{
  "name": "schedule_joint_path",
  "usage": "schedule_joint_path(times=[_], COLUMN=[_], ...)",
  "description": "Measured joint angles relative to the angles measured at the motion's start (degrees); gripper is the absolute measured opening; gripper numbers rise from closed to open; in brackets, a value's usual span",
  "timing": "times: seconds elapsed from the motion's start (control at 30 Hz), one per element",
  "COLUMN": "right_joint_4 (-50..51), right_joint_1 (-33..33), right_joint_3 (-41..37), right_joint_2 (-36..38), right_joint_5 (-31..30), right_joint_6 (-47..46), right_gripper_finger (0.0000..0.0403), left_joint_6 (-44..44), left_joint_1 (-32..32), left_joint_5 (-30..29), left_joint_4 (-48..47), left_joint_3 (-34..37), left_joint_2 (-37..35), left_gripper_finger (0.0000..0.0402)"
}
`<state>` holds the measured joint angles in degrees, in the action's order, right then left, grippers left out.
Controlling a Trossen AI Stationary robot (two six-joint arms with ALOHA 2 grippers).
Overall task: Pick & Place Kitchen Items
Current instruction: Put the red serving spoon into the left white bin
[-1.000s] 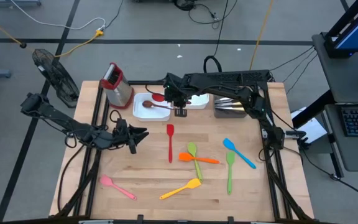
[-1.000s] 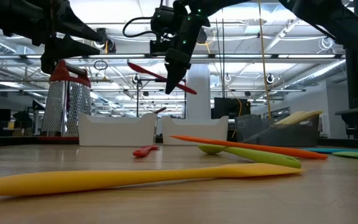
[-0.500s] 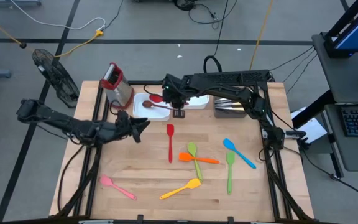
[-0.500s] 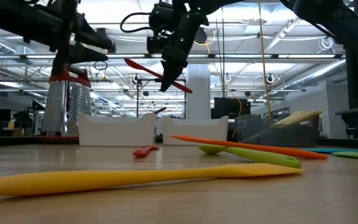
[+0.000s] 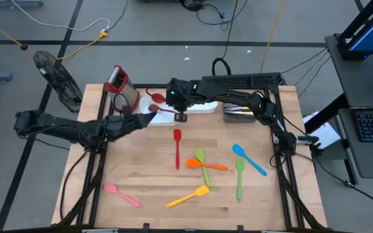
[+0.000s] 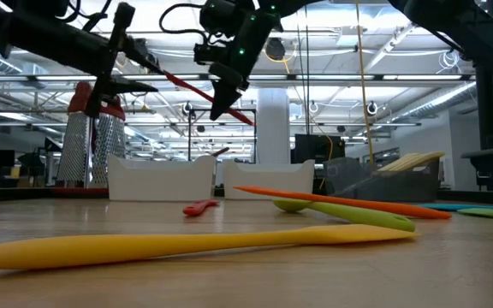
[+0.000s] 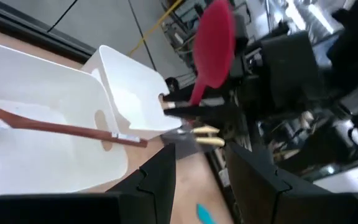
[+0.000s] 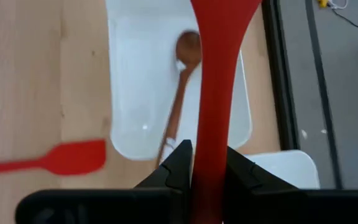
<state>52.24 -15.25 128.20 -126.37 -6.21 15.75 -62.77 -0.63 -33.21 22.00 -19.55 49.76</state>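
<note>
A red spoon (image 8: 219, 37) hangs above the left white tray (image 5: 149, 115), held by my right gripper (image 5: 179, 107), which is shut on it. A brown spoon (image 8: 180, 99) lies in that tray, its handle over the right rim. My left gripper (image 5: 149, 121) is open at the tray's near left corner, with nothing between its fingers (image 7: 160, 180). On the table lie a red spatula (image 5: 177, 147), orange (image 5: 209, 166), green (image 5: 202, 162), blue (image 5: 248, 158), yellow (image 5: 188, 197) and pink (image 5: 123, 194) utensils. My right gripper pinches the red spoon's handle (image 8: 209, 140) between its two fingers, which lie across it and slant down from the far right. The spoon is lifted clear and tilted, its bowl end (image 6: 168, 79) higher than its handle end (image 6: 248, 121), over the left white tray.
A red-topped metal grater (image 5: 122, 87) stands at the far left corner. A second white tray (image 5: 204, 106) and a dark tray (image 5: 238, 112) holding pale-handled knives line the far edge. The table's near left has bare wood.
My left gripper has swung from the table's left side toward the far edge and the left white tray, rolling as it went; it stays open. My right gripper has tipped a little, and the red spoon's bowl end has shifted toward the table's left.
</note>
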Motion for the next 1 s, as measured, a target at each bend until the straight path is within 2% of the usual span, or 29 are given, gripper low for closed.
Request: schedule_joint_path(times=[0.33, 0.43, 0.7, 0.9, 1.0], right_joint_4=[-3.47, -3.27, -2.21, 0.98, 1.99], right_joint_1=[0.37, 0.37, 0.37, 0.33, 0.26], right_joint_3=[0.00, -0.02, -0.02, -0.02, -0.02], right_joint_2=[0.00, 0.00, 0.00, 0.00, 0.02], right_joint_5=[0.54, 3.31, 9.10, 9.95, 13.55], right_joint_6=[-3.47, -5.15, -8.25, -9.32, -9.28], right_gripper_finger=[0.0038, 0.0038, 0.0038, 0.0038, 0.0038], left_joint_6=[-1.47, -1.49, 0.39, 1.31, 2.69], left_joint_1=[-2.08, -2.52, -3.09, -3.09, -3.10], left_joint_5=[0.11, 0.25, 0.33, 0.35, 1.22], left_joint_4=[15.71, 18.40, 23.10, 23.25, 23.56], left_joint_3=[-0.07, -0.37, -3.37, -4.28, -4.55], left_joint_2=[11.66, 14.53, 20.65, 21.64, 21.57], left_gripper_finger=[0.0145, 0.0145, 0.0145, 0.0145, 0.0145])
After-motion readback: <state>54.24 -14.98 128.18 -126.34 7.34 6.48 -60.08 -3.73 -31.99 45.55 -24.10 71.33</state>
